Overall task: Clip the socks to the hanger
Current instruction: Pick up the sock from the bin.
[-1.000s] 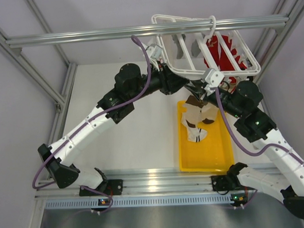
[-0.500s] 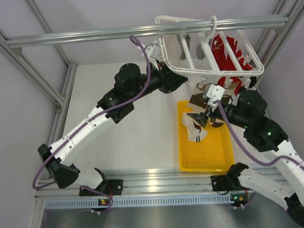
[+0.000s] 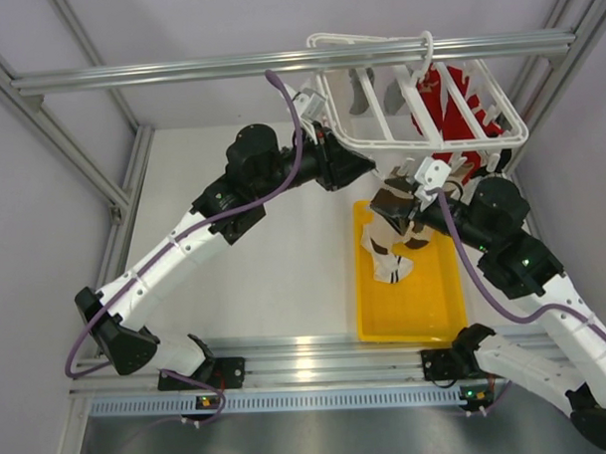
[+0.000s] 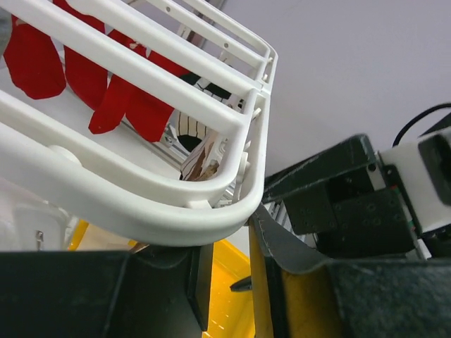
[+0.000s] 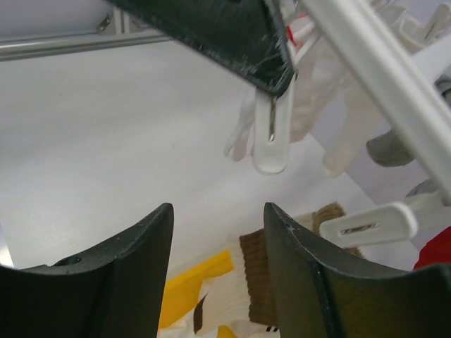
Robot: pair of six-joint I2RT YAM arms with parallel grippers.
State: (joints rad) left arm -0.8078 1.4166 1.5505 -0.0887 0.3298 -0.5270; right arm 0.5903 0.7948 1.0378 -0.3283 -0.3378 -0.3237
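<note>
The white hanger (image 3: 361, 37) hangs by its hook from the top bar and is tilted. My left gripper (image 3: 366, 165) is shut on its near left corner; the rim (image 4: 141, 204) crosses my fingertips in the left wrist view, where the gripper (image 4: 229, 243) shows a narrow gap. My right gripper (image 3: 414, 201) is open and empty under the hanger's front edge, beside a cream sock (image 3: 390, 212) with a brown cuff. In the right wrist view the gripper (image 5: 218, 211) frames that cuff (image 5: 264, 271), below dangling clips (image 5: 271, 134). I cannot tell whether a clip holds the sock. More socks (image 3: 389, 264) lie in the tray.
The yellow tray (image 3: 411, 313) sits on the white table below the hanger. A red garment (image 3: 448, 97) hangs at the hanger's right and shows in the left wrist view (image 4: 134, 105). Pale glove-like items (image 5: 303, 105) hang from other clips. Aluminium frame posts ring the table.
The hanger barely moved, like my left gripper. My right gripper dipped toward the tray and is now lower under the hanger's front edge. The brown-cuffed sock sits about as high as before.
</note>
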